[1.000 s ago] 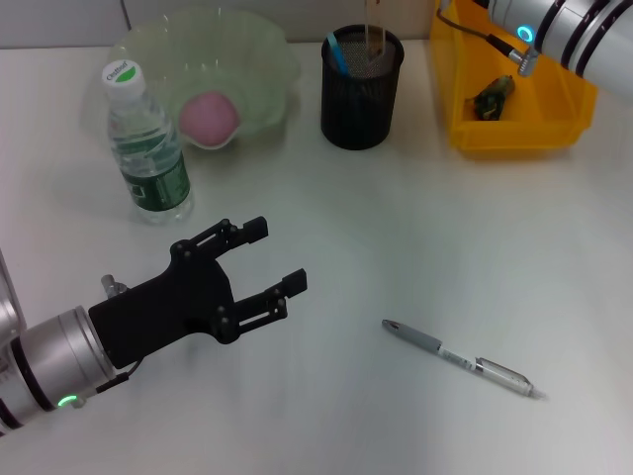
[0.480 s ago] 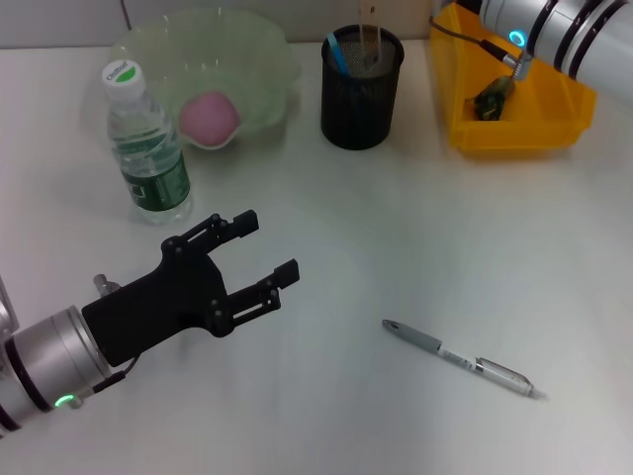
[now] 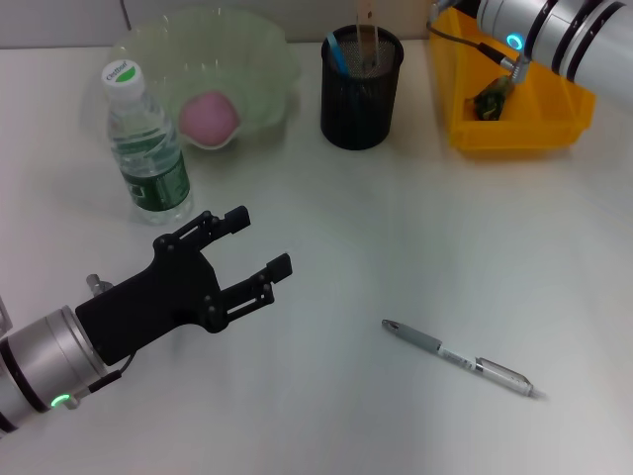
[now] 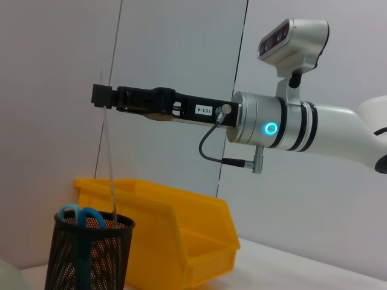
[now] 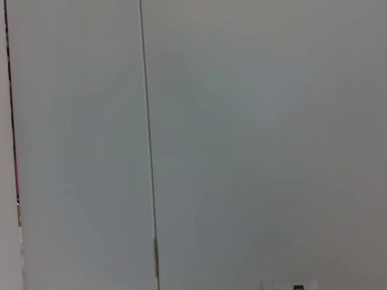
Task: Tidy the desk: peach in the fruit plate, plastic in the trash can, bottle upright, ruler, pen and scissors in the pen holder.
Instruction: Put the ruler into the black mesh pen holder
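Note:
My right gripper hangs above the black mesh pen holder, shut on a thin clear ruler whose lower end dips into the holder. Blue-handled scissors stand in the same holder. The silver pen lies flat on the desk at the front right. A pink peach rests in the pale green fruit plate. The bottle stands upright beside it. Dark plastic lies in the yellow trash can. My left gripper hovers open and holds nothing, front left.
The right arm reaches across the trash can at the back right. A wide stretch of bare white desk lies between my left gripper and the pen. The right wrist view holds only a grey wall.
My left gripper has moved a little toward the back left, still open. The right arm has shifted only very slightly left, and the ruler still stands over the holder.

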You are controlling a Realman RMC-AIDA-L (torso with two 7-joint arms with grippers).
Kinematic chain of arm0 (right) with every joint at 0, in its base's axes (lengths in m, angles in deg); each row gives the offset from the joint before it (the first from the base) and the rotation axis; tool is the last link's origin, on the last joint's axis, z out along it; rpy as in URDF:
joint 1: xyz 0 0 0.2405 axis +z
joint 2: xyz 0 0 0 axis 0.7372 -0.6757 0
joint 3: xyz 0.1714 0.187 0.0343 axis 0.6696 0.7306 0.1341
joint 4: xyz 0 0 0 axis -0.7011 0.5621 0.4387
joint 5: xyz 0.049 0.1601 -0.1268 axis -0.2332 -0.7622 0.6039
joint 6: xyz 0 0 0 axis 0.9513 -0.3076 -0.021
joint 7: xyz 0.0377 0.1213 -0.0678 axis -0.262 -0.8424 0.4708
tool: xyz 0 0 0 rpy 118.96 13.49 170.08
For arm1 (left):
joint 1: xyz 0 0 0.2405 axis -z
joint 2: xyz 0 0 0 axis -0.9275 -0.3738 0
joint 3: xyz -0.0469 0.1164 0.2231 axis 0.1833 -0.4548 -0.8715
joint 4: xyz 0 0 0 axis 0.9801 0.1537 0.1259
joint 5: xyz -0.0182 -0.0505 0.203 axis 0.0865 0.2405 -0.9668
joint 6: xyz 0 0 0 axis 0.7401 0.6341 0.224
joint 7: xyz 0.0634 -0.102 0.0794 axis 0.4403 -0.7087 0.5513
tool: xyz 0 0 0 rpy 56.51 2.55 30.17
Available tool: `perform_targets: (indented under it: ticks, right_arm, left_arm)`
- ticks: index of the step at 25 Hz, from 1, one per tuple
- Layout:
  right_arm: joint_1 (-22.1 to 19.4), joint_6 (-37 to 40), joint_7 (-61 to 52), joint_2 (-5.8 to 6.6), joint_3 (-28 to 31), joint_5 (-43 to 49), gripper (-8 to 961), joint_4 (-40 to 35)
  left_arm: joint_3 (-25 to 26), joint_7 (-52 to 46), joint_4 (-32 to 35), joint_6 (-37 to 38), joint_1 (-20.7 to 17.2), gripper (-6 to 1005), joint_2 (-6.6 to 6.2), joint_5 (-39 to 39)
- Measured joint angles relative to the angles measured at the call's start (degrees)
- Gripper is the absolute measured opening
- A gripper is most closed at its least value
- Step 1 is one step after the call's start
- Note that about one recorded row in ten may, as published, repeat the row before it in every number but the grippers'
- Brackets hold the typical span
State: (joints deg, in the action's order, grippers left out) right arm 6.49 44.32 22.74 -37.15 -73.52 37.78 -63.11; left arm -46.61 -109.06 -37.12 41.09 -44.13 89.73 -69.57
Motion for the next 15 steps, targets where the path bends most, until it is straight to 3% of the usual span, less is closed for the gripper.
perform_targets:
  ticks: [15]
  right_arm:
    - [-0.05, -0.01, -0.13, 0.00, 0.05, -0.14, 420, -0.05]
  left_arm:
    - [0.00, 0.00, -0.07, 0.09, -0.02, 795, -0.08, 0.00]
